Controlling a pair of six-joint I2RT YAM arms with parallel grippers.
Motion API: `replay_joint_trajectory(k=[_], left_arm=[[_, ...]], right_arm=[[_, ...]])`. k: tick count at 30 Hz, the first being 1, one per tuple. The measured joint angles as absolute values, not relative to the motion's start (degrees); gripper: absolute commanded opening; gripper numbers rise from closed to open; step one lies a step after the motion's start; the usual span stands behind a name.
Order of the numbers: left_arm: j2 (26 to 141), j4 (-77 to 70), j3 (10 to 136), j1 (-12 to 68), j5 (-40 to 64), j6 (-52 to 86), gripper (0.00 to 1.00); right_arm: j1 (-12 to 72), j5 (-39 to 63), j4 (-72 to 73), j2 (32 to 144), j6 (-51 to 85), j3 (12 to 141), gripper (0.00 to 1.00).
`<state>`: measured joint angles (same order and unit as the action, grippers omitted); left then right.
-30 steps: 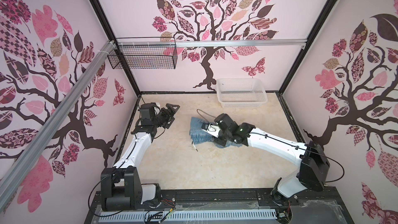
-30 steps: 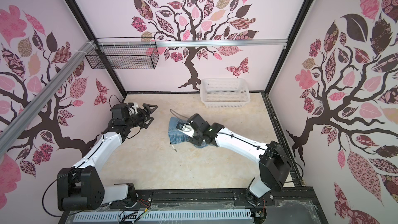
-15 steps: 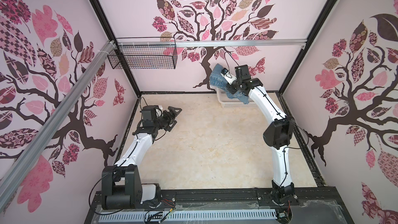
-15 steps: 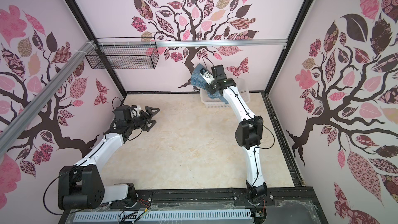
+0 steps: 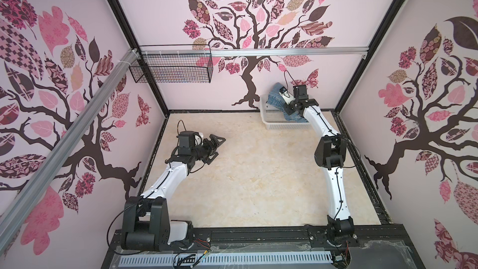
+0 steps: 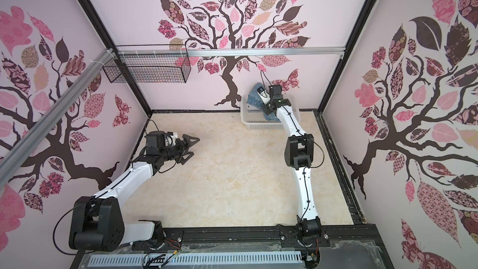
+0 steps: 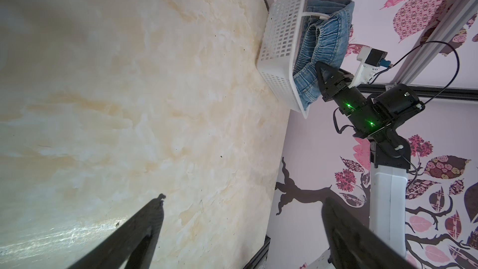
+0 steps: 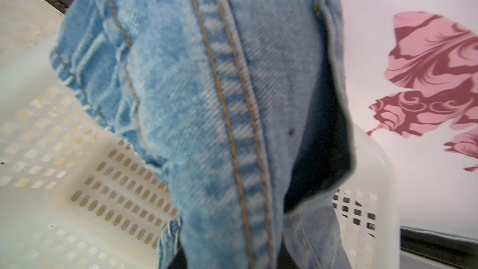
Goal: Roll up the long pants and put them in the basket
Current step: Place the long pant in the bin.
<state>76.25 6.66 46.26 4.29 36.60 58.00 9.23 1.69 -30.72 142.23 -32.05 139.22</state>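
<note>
Partly hidden | right end effector (image 7: 323, 78) half buried in long pants (image 7: 328, 21)

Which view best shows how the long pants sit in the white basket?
The left wrist view: it shows the long pants side-on, partly inside the white basket, with the right end effector on them. Both top views show the long pants small, partly behind the right arm. The right wrist view shows mostly blurred denim.
</note>
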Motion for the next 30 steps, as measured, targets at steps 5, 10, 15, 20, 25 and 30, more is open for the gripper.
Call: replay_joint_trajectory(k=[5,10,15,20,25,30], left_arm=[[76.29,5.69,45.15,4.45,36.27,58.46,0.98],[76.27,5.56,44.01,4.45,36.16,58.57,0.98],[75.79,5.56,43.64,3.9,36.21,58.43,0.98],[73.76,8.45,45.47,-3.6,35.29,55.72,0.98],[71.77,17.21,53.56,-11.97,24.14,44.18,0.98],[71.68,19.42,54.0,-12.73,12.84,32.45,0.98]], right_arm=[[9.37,5.45,-32.6,142.21,-31.0,139.0,0.07],[9.56,6.11,-33.85,141.56,-29.54,137.03,0.99],[9.06,4.62,-32.34,136.92,-22.13,135.48,0.99],[7.55,4.89,-25.15,119.09,-12.93,119.96,0.99],[6.66,5.8,-10.57,90.28,-3.01,84.33,0.99],[4.34,5.17,1.41,71.9,4.89,49.17,0.99]])
